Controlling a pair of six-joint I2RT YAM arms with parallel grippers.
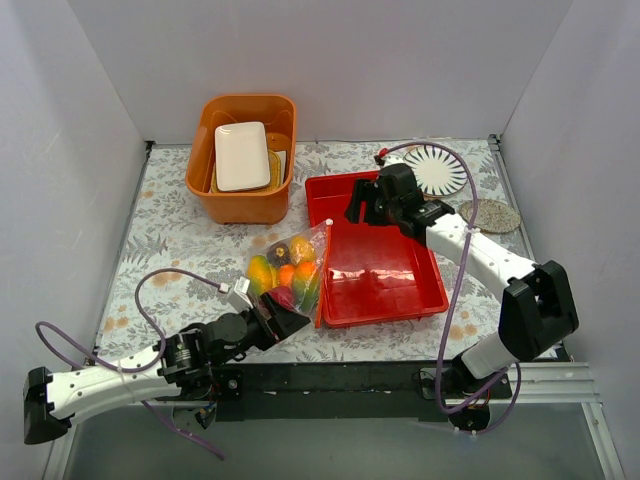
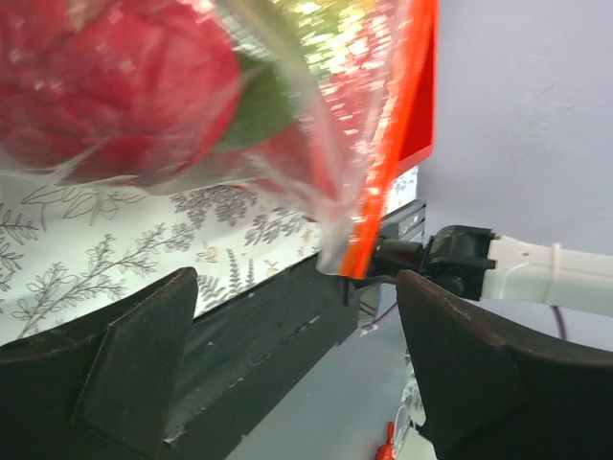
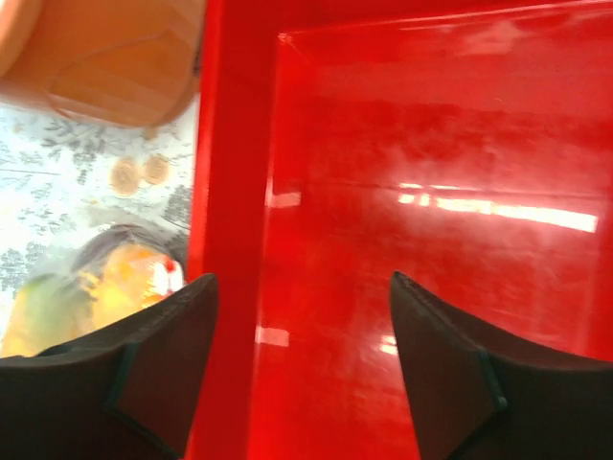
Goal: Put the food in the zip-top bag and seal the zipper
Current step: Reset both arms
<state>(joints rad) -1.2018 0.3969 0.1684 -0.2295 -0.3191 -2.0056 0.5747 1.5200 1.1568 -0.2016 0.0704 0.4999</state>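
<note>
left gripper (image 1: 285,318) lies low over the floral tablecloth (image 1: 170,240). its two dark fingers are spread apart and clamp nothing, with the tips at the near end of the zip-top bag (image 1: 305,245). right gripper (image 1: 365,208) hangs over the far left corner of a red tray (image 1: 400,300), its fingers likewise apart and holding nothing.

the bag lies flat on the cloth, just beside the tray's left wall. the food (image 1: 285,272) is inside it: yellow-green mangoes, an orange piece, a dark ball, and a dark red piece at the near end. the zipper (image 1: 322,270), a thin orange-red strip, runs along the bag's right edge next to the tray, with a small white end at the far tip. whether it is pressed closed cannot be told.

behind the bag stands an orange bin (image 1: 205,180) with a white rectangular plate (image 1: 242,155) inside. a round white plate (image 1: 440,170) with dark radial lines and a speckled round coaster (image 1: 490,215) sit at the far right.

only the overhead view shows this whole layout. the left wrist view gives a close look at a red fruit against crinkled plastic. there the orange-red strip comes down to the bag's corner, beyond the open fingers (image 2: 134,355). the right wrist view looks onto the glossy tray floor, with the blurred bag outside the tray wall at lower left.
</note>
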